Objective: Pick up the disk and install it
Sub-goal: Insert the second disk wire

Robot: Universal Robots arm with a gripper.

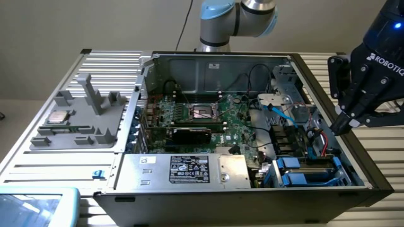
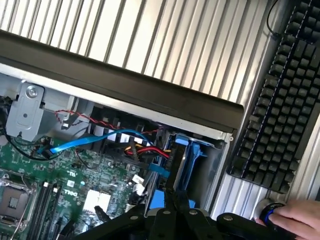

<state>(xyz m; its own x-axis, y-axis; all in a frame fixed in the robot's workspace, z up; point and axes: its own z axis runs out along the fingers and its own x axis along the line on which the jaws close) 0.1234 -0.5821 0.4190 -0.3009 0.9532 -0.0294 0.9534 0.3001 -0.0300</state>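
a plain beige wall (image 1: 94, 23) stands behind the ribbed silver aluminium bench (image 1: 107, 61), lit evenly and softly. a black cable (image 1: 185, 23) hangs down the wall. a black computer keyboard (image 2: 280, 110) lies on the bench's slats.

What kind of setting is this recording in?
Most likely a lab bench for computer assembly trials: an open computer case with its motherboard exposed lies on a slatted metal table, beside a grey parts fixture and a keyboard.
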